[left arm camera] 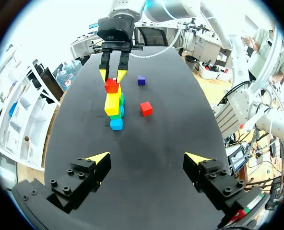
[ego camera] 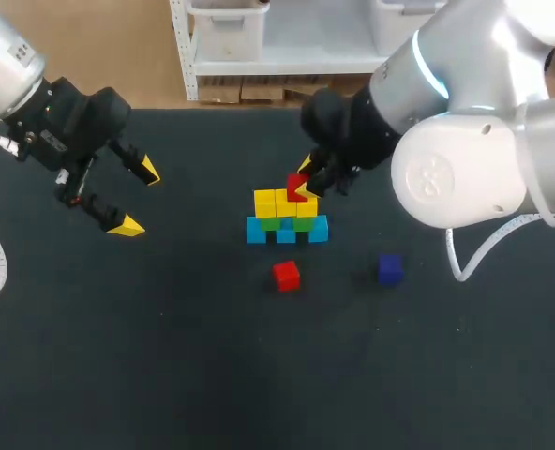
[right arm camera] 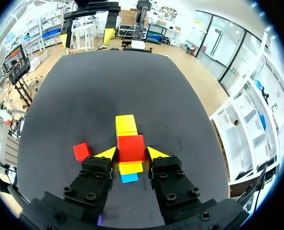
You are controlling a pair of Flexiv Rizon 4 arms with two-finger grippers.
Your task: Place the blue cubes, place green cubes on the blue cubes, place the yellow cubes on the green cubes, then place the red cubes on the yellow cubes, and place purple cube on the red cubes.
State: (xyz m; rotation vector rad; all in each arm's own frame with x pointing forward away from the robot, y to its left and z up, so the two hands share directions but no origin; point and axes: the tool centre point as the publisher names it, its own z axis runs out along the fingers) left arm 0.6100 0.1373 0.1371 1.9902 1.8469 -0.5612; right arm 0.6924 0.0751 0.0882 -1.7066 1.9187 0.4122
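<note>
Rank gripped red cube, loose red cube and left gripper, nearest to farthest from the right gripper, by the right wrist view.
1. gripped red cube: between the fingers of the right gripper.
2. loose red cube: on the table, beside the fingers.
3. left gripper: far across the table.

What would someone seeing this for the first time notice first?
Most striking is the stack of cubes at mid-table, blue at the bottom, then green, then yellow. The right gripper is shut on a red cube at its top. A second red cube and a purple cube lie loose on the black table on the robot's side of the stack, and the left gripper hangs open off to the left.
</note>
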